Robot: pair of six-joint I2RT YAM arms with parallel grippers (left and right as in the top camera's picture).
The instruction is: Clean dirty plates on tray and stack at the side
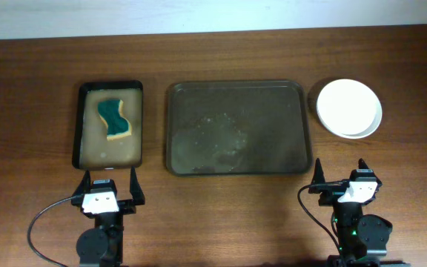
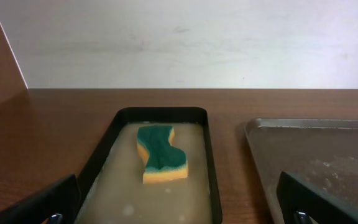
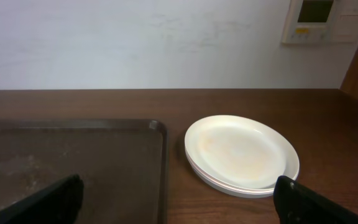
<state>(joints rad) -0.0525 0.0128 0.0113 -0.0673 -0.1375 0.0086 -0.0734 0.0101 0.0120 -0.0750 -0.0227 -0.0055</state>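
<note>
The white plates [image 1: 349, 107] sit stacked on the table right of the dark tray [image 1: 236, 127]; the top one shows a faint yellowish smear in the right wrist view [image 3: 241, 152]. The tray holds no plates, only wet smears, and also shows in the left wrist view [image 2: 328, 155] and the right wrist view [image 3: 73, 162]. My left gripper [image 1: 110, 185] is open and empty at the front edge, below the basin. My right gripper [image 1: 341, 178] is open and empty, in front of the plates.
A black-rimmed basin [image 1: 81, 126] with tan liquid stands left of the tray and holds a green and yellow sponge [image 1: 115, 119], also seen in the left wrist view [image 2: 160, 154]. A white wall runs behind the table.
</note>
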